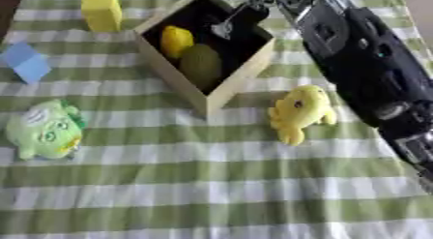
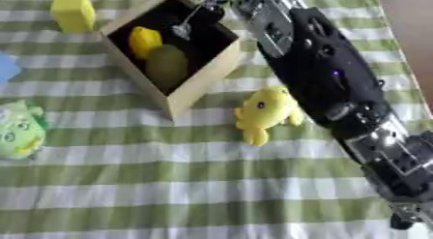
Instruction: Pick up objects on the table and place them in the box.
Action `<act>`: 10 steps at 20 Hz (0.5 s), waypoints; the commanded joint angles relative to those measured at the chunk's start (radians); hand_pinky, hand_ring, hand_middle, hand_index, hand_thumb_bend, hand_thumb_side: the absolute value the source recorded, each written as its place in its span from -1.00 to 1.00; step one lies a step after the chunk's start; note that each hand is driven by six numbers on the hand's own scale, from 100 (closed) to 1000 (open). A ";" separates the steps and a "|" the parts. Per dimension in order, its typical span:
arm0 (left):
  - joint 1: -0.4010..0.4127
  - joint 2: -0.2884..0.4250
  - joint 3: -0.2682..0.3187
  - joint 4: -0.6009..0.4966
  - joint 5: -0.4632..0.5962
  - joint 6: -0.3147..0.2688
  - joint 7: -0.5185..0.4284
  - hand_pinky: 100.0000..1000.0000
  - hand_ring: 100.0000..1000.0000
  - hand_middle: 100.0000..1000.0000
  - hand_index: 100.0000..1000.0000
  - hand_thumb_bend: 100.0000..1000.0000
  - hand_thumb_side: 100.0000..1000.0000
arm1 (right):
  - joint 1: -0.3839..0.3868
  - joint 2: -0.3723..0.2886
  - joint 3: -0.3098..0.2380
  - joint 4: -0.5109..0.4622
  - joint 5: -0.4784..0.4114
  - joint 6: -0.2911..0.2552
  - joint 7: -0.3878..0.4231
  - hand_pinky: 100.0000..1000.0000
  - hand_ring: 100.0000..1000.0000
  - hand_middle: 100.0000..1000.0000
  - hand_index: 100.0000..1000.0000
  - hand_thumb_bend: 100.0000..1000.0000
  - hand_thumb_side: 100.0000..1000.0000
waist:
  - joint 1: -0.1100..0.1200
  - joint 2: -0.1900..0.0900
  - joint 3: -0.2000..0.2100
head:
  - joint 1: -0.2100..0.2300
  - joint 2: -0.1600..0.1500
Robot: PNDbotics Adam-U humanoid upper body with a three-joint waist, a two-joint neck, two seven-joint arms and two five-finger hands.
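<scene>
Square wooden box [image 1: 228, 85] holds two rounded fruits; right hand [image 1: 253, 8] above it, grip unclear; plush yellow toy [image 1: 300, 112] just beside.

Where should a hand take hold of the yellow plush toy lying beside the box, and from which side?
Probably across the yellow plush toy at its round upper body, coming from above. It lies flat on the striped cloth, apart from the box, so both flanks look free; its lower end tapers narrower. The right hand hangs over the box.
</scene>
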 commanded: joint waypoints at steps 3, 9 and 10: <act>-0.003 0.017 0.009 -0.015 -0.006 -0.002 0.005 0.53 0.55 0.35 0.72 -1.00 0.45 | 0.034 -0.158 -0.035 -0.164 -0.092 0.029 -0.008 0.83 0.95 0.74 0.82 -0.89 -1.00 | -0.007 -0.198 -0.008 | 0.015 0.005; -0.001 0.033 0.014 -0.015 -0.014 -0.005 0.012 0.53 0.55 0.35 0.72 -1.00 0.45 | 0.231 -0.427 -0.040 -0.386 -0.222 0.017 -0.021 0.80 0.93 0.72 0.83 -0.74 -1.00 | -0.018 -0.193 -0.017 | 0.043 0.008; -0.001 0.034 0.013 -0.015 -0.015 -0.004 0.012 0.53 0.55 0.35 0.72 -1.00 0.46 | 0.274 -0.466 -0.044 -0.421 -0.241 0.013 -0.024 0.80 0.93 0.72 0.83 -0.74 -1.00 | -0.019 -0.193 -0.018 | 0.049 0.010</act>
